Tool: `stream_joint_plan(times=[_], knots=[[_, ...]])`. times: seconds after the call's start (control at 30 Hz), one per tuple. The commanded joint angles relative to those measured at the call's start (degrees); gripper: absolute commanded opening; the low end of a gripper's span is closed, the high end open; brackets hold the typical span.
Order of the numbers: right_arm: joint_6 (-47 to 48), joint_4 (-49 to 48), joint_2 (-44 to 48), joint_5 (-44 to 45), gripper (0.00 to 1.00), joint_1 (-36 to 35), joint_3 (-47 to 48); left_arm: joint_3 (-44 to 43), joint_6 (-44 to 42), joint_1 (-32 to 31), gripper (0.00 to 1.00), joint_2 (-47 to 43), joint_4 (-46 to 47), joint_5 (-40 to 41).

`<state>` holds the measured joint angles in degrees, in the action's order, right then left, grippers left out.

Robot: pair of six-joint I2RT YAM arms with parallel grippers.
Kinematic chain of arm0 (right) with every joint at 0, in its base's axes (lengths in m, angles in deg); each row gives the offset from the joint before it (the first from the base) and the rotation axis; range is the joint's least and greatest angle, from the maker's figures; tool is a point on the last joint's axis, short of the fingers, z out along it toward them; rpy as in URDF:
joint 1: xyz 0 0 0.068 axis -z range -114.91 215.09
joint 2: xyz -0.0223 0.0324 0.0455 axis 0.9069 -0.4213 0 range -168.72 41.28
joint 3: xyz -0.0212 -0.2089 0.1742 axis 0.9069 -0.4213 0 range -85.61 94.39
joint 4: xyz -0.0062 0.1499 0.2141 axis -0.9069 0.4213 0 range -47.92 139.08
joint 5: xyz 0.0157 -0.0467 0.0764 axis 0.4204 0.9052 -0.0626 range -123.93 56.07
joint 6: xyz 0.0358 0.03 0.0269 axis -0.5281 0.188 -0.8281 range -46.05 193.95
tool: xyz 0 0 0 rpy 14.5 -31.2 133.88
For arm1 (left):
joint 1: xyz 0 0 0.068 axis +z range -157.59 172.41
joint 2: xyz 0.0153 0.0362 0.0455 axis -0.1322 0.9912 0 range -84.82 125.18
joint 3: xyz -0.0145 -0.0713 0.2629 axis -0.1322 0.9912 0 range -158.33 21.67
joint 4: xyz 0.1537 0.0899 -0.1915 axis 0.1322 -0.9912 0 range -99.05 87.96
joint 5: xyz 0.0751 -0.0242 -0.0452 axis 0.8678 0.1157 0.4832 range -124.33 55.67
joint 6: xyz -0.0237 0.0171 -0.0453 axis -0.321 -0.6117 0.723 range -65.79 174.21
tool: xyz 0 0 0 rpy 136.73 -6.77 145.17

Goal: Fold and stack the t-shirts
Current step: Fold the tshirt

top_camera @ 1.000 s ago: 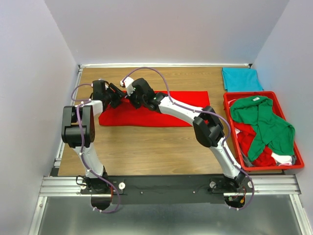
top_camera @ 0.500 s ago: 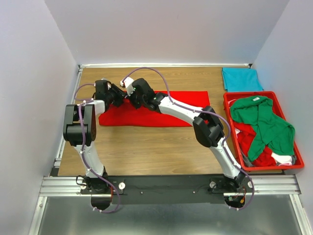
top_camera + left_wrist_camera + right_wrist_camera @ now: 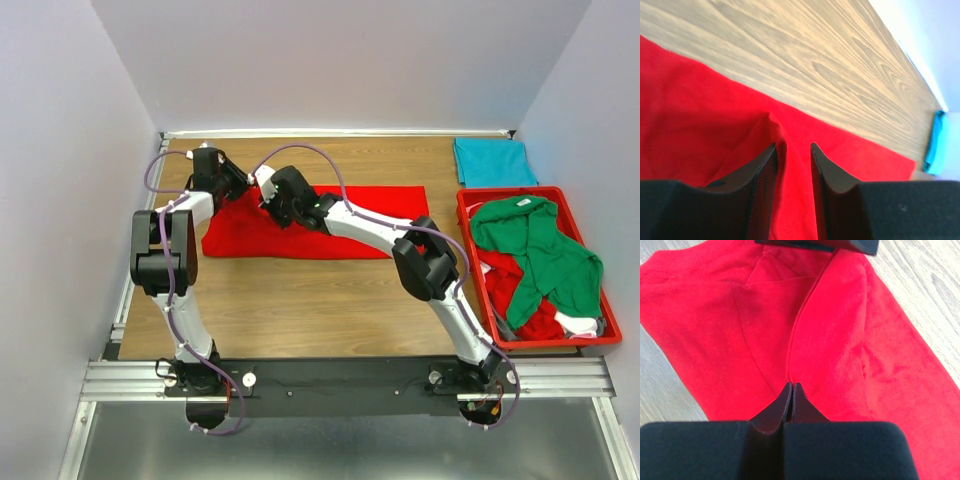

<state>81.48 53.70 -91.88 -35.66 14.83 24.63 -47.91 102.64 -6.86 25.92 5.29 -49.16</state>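
A bright red t-shirt (image 3: 340, 225) lies spread flat at the middle back of the table. Both grippers are at its far left corner. My left gripper (image 3: 238, 187) (image 3: 792, 147) is tipped down onto the cloth with its jaws a narrow gap apart, and a raised ridge of red fabric (image 3: 774, 122) runs in between them. My right gripper (image 3: 263, 200) (image 3: 792, 385) is shut, its tips resting on the red shirt where a fold edge (image 3: 802, 325) runs up to them. A folded teal t-shirt (image 3: 492, 161) lies at the back right.
A red plastic tray (image 3: 610, 325) stands at the right edge, holding a crumpled green shirt (image 3: 540, 245) over more red cloth. White walls close in the left, back and right of the table. Bare wood (image 3: 300, 300) lies in front of the red shirt.
My left gripper has swung toward the back left corner and its jaws have narrowed around the cloth ridge. The right gripper has stayed shut and barely moved.
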Motion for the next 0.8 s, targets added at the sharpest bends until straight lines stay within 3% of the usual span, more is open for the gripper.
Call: stream_joint_plan(times=[0.0, 0.1, 0.13, 0.3, 0.33, 0.77], knots=[[0.56, -0.63, 1.85, 1.39, 0.01, 0.25, -0.55, -0.82, -4.04, -0.12, 0.4, -2.1, -3.82, 5.25], [0.47, -0.63, 1.77, 1.04, 0.01, 0.25, -0.46, -0.03, -4.3, -0.29, 0.39, -2.1, -4.52, 5.34], [0.29, -0.54, 1.68, 0.77, 0.01, 0.25, -0.55, 0.49, -4.48, -0.38, 0.3, -2.19, -4.52, 5.6], [0.38, -0.54, 1.42, 0.33, 0.01, 0.25, -0.72, 0.76, -5.79, -0.56, 0.17, -2.02, -5.57, 7.7], [0.55, -0.54, 1.5, 0.07, 0.01, 0.25, -0.98, 0.33, -6.23, -0.56, 0.1, -2.02, -6.27, 8.15], [1.08, -0.63, 2.12, 0.51, 0.01, 0.25, -4.06, 3.4, -5.89, -0.56, 0.11, -4.57, -9.71, 14.3]])
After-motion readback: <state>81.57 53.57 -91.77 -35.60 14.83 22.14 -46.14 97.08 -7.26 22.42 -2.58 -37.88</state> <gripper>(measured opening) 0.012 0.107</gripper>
